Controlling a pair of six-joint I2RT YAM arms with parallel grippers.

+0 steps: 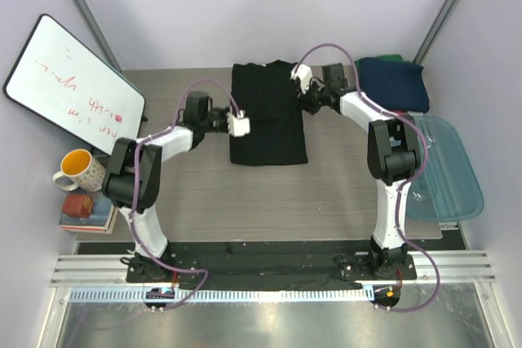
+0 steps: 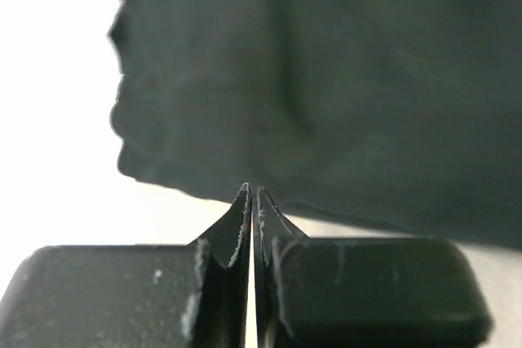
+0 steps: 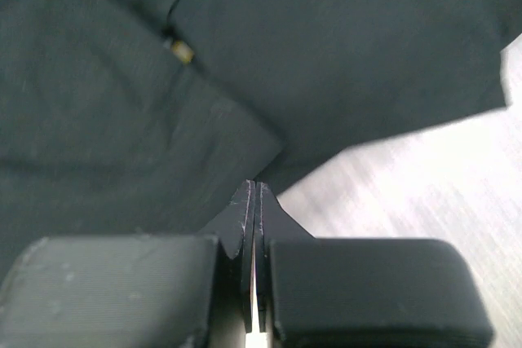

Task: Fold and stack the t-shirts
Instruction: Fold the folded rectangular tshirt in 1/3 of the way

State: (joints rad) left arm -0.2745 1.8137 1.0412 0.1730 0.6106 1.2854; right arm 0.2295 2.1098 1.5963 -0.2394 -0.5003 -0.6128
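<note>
Left pincer (image 1: 242, 125) and right pincer (image 1: 298, 79) reach inward, fully closed, above the black t-shirt (image 1: 269, 120) edges

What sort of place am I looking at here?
Probably a robotics test booth: a left arm and right arm bolted to a table, a black t-shirt lying between them, a scribbled whiteboard and mug alongside.

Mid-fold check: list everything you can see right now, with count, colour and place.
black t-shirt: 1, black, table's far centre
navy t-shirt: 1, navy, folded, far right
green cloth: 1, green, peeking out behind the navy one
tub: 1, translucent blue, right edge
whiteboard: 1, white, red writing, far left
mug: 1, white and yellow, left
table: 1, grey wood
left gripper: jaws shut, shirt's left edge
right gripper: jaws shut, shirt's right edge
</note>
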